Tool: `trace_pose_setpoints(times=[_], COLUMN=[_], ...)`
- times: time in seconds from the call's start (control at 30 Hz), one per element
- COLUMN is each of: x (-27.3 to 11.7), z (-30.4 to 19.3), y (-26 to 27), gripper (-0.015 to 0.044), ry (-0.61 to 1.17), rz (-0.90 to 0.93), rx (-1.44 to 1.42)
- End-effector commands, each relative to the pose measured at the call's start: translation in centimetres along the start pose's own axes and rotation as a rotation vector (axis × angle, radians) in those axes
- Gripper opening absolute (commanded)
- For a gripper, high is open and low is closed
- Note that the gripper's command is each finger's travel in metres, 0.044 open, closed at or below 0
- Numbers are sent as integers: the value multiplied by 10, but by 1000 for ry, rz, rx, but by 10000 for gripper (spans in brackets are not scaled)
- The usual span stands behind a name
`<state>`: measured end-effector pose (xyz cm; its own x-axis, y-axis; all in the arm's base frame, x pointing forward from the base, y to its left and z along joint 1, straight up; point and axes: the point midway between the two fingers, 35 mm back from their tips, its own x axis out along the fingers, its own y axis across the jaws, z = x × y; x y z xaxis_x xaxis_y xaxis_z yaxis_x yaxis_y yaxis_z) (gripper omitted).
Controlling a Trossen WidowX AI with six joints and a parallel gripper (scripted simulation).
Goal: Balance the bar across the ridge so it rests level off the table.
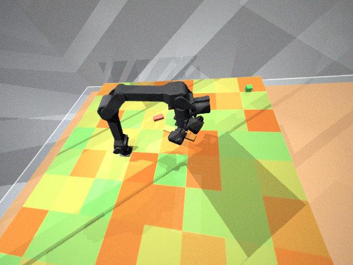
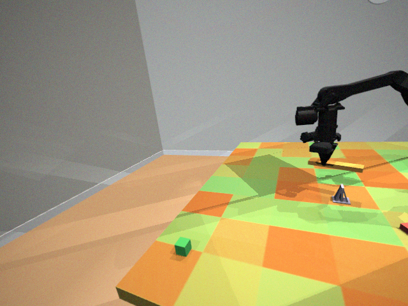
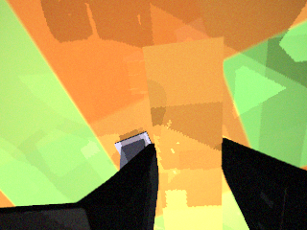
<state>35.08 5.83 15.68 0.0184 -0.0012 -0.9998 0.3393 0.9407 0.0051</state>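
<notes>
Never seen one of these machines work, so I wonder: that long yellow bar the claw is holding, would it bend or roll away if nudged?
Probably neither. The bar juts out straight from the claw without drooping, so it looks stiff. Its flat faces and square edges suggest sliding rather than rolling. On the narrow ridge it could tip easily.

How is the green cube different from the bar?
The cube is green and chunky; the bar is yellow-orange, long and flat. The cube sits alone near the mat's corner; the bar is pinched in the claw, far from it. The cube touches nothing but the mat. Both are plain blocks.
</notes>
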Motion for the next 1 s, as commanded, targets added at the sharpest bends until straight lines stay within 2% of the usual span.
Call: trace_pose_setpoints(times=[0.0, 0.43, 0.97], x=[-3, -4, 15], z=[-10, -38, -39], y=[13, 52, 56], gripper=[0, 0, 0], ry=[-8, -7, -7], rz=[10, 13, 13], rx=[-77, -283, -290])
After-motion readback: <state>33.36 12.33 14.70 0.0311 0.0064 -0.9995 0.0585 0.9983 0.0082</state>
